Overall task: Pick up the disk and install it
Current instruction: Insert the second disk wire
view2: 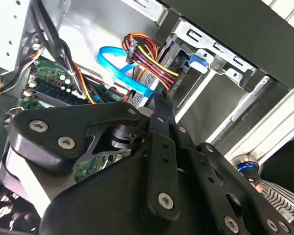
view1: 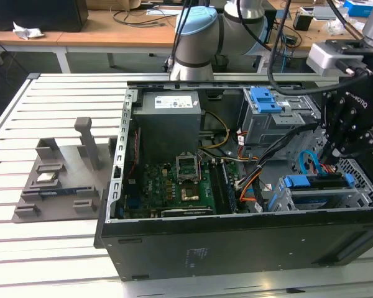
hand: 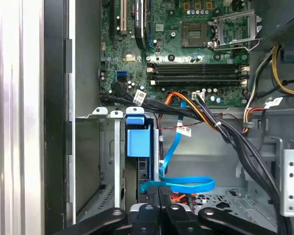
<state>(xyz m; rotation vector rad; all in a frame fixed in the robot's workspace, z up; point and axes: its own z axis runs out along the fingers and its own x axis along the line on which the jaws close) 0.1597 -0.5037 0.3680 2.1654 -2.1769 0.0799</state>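
Note:
The disk (view1: 317, 182) sits edge-up in the drive cage at the computer case's near corner, on the exterior view's right, with its blue bracket (hand: 137, 142) showing along the edge. My gripper (view1: 333, 156) hangs just above the disk's far end, beside the blue data cable (hand: 186, 185) and the red-yellow power plug (view2: 137, 51). In both wrist views the black fingers (hand: 152, 205) are close together, not yet shut, with nothing visible between them. The fingertips (view2: 159, 104) stand close to the disk's connector end; whether they touch it is unclear.
The open case (view1: 236, 248) holds a grey power supply (view1: 168, 118), the motherboard (view1: 186, 186) and a second cage with a blue latch (view1: 266, 100). Black cable bundles (hand: 235, 142) cross beside the bay. A grey fixture (view1: 56, 180) lies on the slatted table at the exterior view's left.

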